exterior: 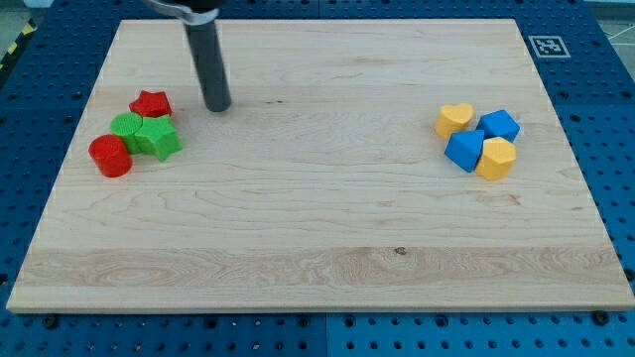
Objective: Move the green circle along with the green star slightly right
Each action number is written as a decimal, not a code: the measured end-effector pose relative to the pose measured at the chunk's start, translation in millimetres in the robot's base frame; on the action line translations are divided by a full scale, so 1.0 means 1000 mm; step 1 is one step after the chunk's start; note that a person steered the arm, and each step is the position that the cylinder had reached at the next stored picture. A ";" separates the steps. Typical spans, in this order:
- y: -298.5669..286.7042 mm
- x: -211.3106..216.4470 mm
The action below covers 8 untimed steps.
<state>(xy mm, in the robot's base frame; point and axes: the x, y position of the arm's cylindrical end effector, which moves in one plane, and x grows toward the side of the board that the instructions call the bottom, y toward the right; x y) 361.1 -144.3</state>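
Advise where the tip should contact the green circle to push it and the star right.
No grip here, only a push. Set my tip on the green circle's left side; the green star touches its right, so both should move together. The red cylinder and red star crowd that approach.

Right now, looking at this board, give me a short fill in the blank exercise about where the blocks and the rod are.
1. The green circle and green star sit near the view's ____ edge.
2. My tip stands to the view's ____ of the red star.
3. The two yellow blocks are clustered with two ____ blocks.
4. The red cylinder lies toward the view's ____ from the green circle.

Missing words: left; right; blue; bottom
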 end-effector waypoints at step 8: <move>-0.161 -0.034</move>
<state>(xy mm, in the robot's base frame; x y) 326.9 -305.1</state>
